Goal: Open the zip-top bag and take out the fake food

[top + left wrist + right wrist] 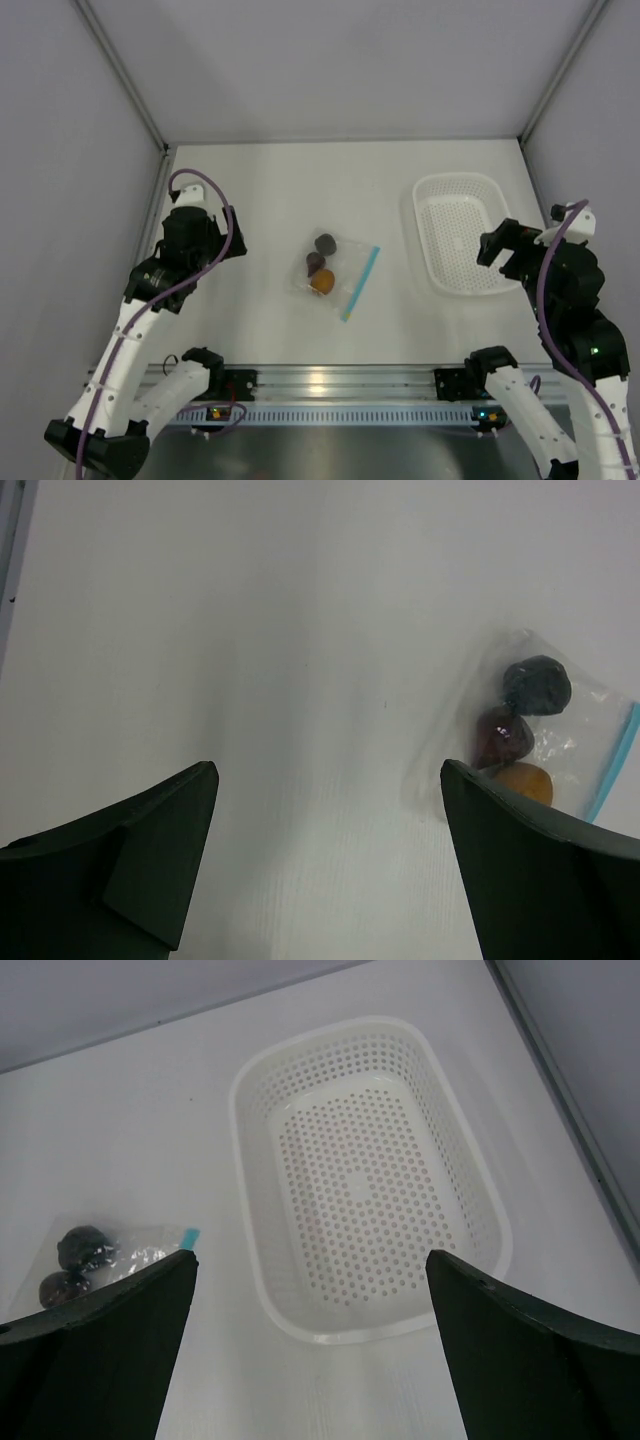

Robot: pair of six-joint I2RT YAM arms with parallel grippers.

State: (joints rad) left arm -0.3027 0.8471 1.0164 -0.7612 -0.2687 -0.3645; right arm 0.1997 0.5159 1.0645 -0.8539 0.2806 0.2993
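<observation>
bag [340, 275] lies flat on the surface [260, 180] between the two arms, blue zip strip along its right edge. food [316, 262] is inside it: dark piece farthest, maroon in the middle, orange nearest. left hand [328, 770] is wide open and empty above the bare surface; the bag lies ahead and to its right, clear of the fingers. right hand [310, 1255] is wide open and empty over the basket [243, 1130]; the bag lies well to its left.
</observation>
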